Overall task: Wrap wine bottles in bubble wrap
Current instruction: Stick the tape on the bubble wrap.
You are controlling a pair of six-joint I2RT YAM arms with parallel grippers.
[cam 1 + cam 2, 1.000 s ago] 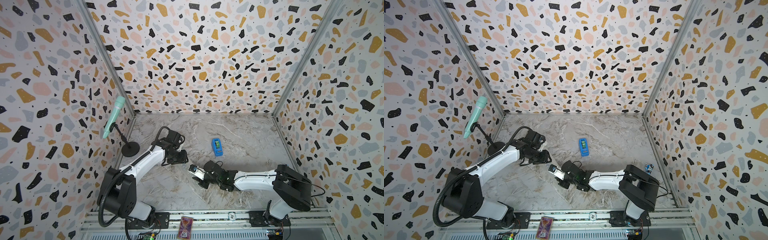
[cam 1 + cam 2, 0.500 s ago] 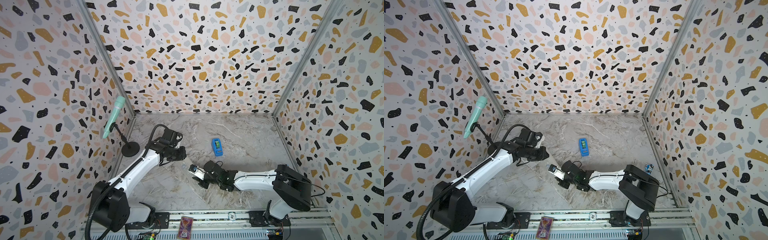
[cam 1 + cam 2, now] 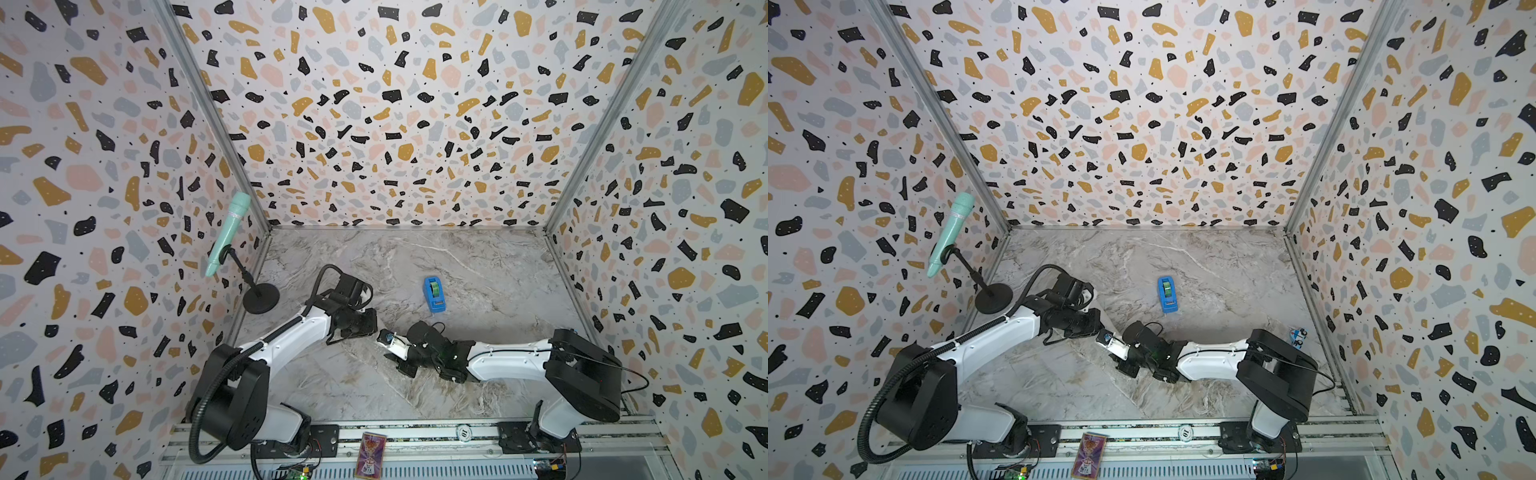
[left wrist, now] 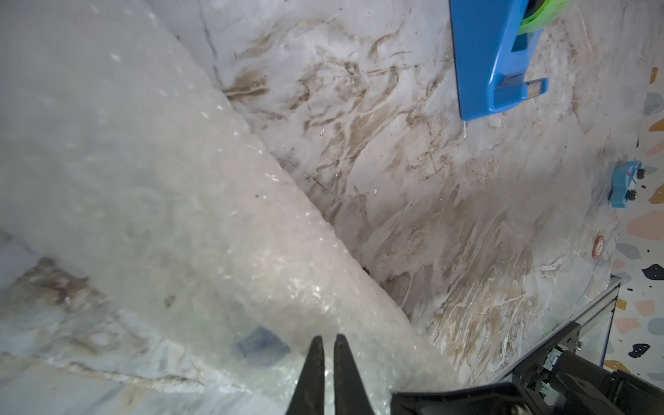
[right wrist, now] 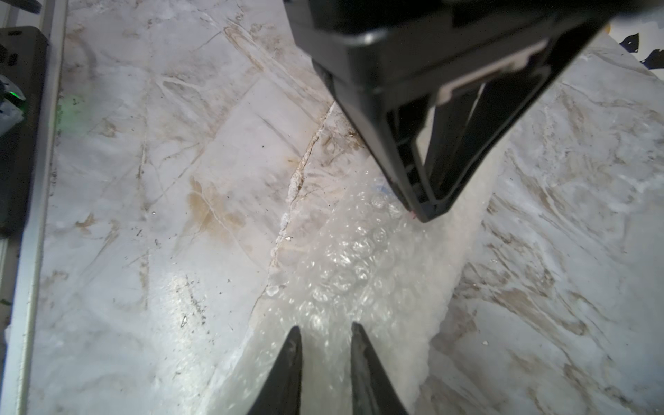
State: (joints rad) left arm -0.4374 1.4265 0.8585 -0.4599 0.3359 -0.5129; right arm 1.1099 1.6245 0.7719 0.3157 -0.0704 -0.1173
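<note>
Bottle: your slim clear bottle (image 4: 260, 345) is buried in film. You see only a dim blue mark through the layers, just beside the tips of the left jaws. It lies on the marble-patterned tabletop (image 3: 478, 266) between the two arms, nearer the front rail (image 3: 415, 426) than the blue plastic tape dispenser with its green roll (image 3: 433, 294).
Wrap: the clear, glistening bubble wrap (image 5: 352, 258) is rolled round the bottle into a long pale tube, with loose sheet lying flat beside it.
Left jaws: closed to a thin slit right at the tube. They seem to pinch a fold of film, though you cannot see it plainly between them.
Right jaws: a moderate gap apart at the tube's other end, with bubbled film filling the gap. As far as you can judge, that is a hold on the wrapped end.
Changed: a second ago the left arm (image 3: 291, 332) held its jaws partway open and already close to the right jaws. It has since shifted only slightly, and its jaws have closed. The right arm (image 3: 511, 357) and the dispenser have not moved.
Meaning: both ends of the tube look to be in hand, so the rolling seems largely done. Tightening or taping is probably what remains, since no tape shows on the tube.
Writing: none you can read. The bottle shows only its blue mark and the dispenser shows no brand. The picture card (image 3: 371, 454) and the round disc (image 3: 464, 433) on the front rail carry print too small to make out.
</note>
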